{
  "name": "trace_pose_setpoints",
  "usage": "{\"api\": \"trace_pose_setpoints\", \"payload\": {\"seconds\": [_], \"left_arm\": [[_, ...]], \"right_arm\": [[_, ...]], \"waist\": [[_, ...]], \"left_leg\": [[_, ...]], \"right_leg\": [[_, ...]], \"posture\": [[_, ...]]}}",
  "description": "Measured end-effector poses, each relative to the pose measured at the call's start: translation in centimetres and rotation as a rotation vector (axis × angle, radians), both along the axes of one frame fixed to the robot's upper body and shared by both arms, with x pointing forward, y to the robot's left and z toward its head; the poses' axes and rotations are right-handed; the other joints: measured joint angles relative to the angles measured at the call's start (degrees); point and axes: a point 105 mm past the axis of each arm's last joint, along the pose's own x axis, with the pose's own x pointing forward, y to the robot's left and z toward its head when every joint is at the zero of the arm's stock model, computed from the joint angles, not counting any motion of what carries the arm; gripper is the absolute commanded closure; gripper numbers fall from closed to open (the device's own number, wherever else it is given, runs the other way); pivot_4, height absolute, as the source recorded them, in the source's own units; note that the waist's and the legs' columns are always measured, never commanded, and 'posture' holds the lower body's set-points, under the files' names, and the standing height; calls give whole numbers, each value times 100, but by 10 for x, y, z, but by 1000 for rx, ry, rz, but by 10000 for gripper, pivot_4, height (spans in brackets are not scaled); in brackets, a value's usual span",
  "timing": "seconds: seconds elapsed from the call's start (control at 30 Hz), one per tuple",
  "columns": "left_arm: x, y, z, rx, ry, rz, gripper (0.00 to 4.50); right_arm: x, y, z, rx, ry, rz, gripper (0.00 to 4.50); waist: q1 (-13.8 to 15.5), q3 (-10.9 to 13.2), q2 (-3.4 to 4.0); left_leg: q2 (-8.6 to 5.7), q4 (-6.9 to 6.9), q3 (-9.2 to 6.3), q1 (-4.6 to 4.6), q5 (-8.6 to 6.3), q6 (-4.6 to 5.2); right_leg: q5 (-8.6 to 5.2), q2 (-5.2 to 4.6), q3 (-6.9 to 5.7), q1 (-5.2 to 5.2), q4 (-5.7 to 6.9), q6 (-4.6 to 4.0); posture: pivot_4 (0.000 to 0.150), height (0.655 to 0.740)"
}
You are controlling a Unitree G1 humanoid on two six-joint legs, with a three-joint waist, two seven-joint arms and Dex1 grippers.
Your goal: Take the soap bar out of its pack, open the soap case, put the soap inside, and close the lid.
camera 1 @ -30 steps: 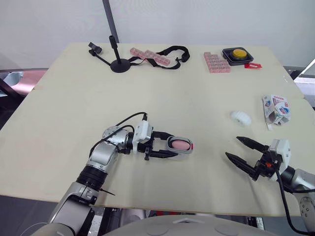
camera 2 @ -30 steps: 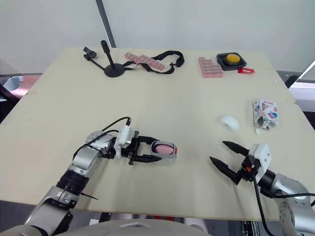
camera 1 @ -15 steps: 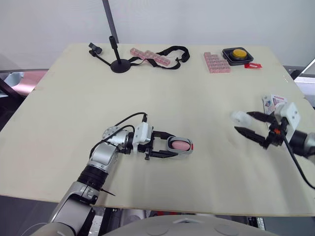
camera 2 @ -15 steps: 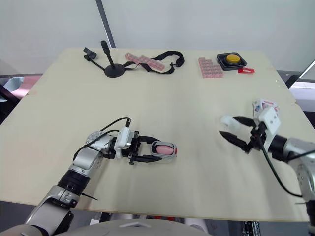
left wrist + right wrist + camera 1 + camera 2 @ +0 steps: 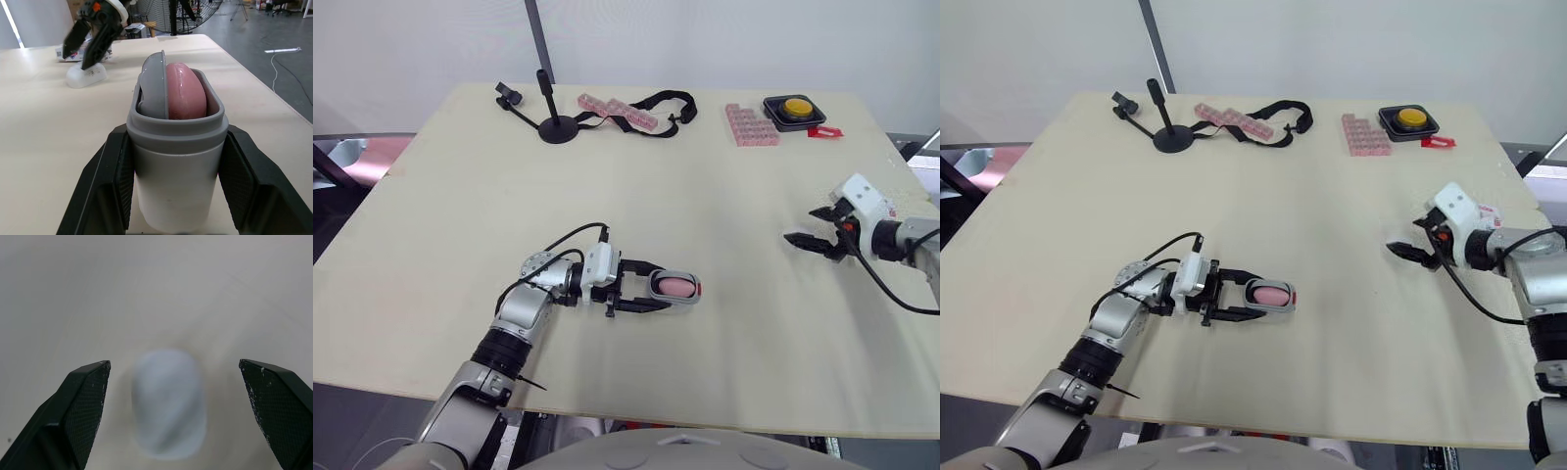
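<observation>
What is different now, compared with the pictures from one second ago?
The right gripper moved from near the table's front edge, away from the robot, and now hangs open over the white lid, gripping nothing. The left gripper stayed shut on the soap case, pink soap inside; neither moved.

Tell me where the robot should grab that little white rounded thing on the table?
Probably best to grip the white piece across its narrow width, coming down from above. It lies flat on the table, domed and longer than wide, so its long sides are the nearest pair. The right gripper hangs open over it, one finger to each side.
</observation>
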Motion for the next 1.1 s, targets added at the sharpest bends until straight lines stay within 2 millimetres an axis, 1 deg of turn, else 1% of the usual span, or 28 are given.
{"api": "trace_pose_setpoints", "payload": {"seconds": [0.27,0.73,0.77,0.83,1.0,1.03,1.1], "left_arm": [[0,0,1,-2,-4,8,26144],[0,0,0,5,-9,10,26144],[0,0,0,5,-9,10,26144],[0,0,0,5,-8,10,26144],[0,0,0,5,-6,12,26144],[0,0,0,5,-6,12,26144],[0,0,0,5,-5,13,26144]], "right_arm": [[1,-6,-6,-19,22,2,129],[3,5,-13,11,25,24,129],[3,6,-14,13,24,25,4253],[3,7,-15,18,24,26,8723],[4,7,-16,12,18,15,24590],[5,6,-16,11,17,14,25369],[5,6,-16,11,17,14,25370]], "waist": [[-8,0,0],[-10,0,0],[-9,0,0],[-10,0,0],[-9,0,0],[-10,0,0],[-10,0,0]], "left_leg": [[2,1,2,0,0,0],[3,1,3,1,0,1],[3,1,3,1,0,1],[3,1,3,1,0,1],[3,1,3,4,0,1],[3,1,3,3,0,1],[3,1,3,3,0,1]], "right_leg": [[0,0,2,0,-4,-1],[-1,0,2,-1,-5,-1],[-1,0,1,-1,-5,-1],[-1,0,2,-1,-6,-1],[-1,0,2,-2,-7,-1],[-1,0,2,-2,-8,-1],[-1,-1,2,-2,-9,-1]], "posture": [[1500,7400],[1500,7400],[1500,7400],[1500,7400],[1500,7400],[1500,7400],[1500,7400]]}}
